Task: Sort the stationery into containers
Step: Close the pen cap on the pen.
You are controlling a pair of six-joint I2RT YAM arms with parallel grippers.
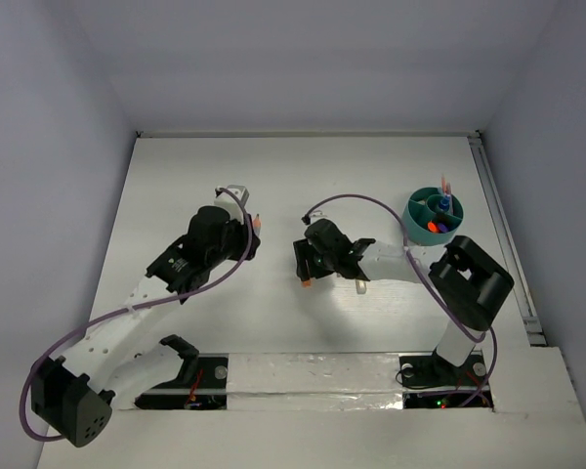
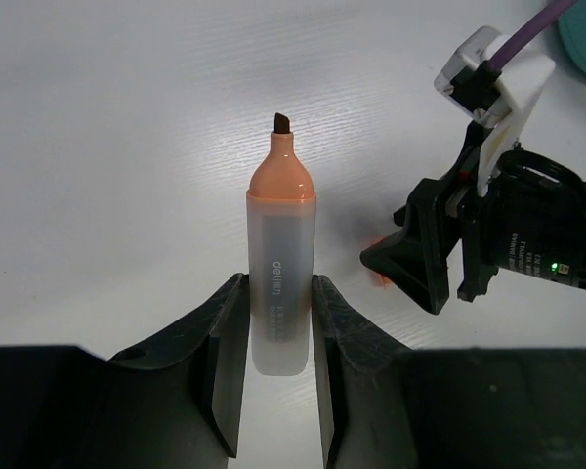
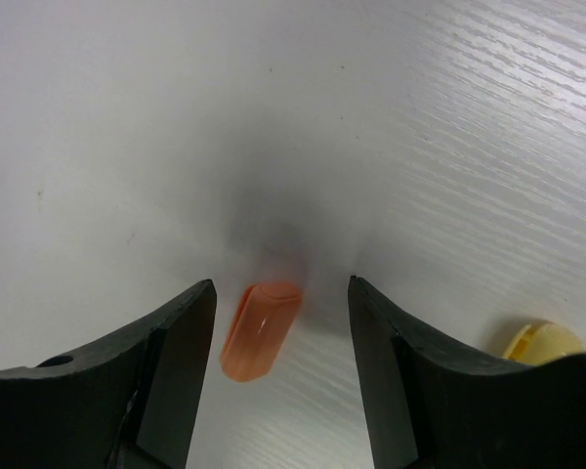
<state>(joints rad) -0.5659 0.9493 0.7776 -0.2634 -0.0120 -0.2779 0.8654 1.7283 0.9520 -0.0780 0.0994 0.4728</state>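
Two grippers hang over the white table (image 1: 273,176). Nearest, the right gripper (image 3: 281,286) is spread wide, with an orange stub (image 3: 261,332) lying on the table between its jaws. A yellow piece (image 3: 542,342) (only its edge shows) sits at the stub's 3 o'clock. At 10 o'clock from there, the left gripper (image 2: 279,283) pinches an orange highlighter (image 2: 281,244) by its barrel, tip bare. Farthest, at 2 o'clock, the teal organiser (image 1: 415,210) holds several pens.
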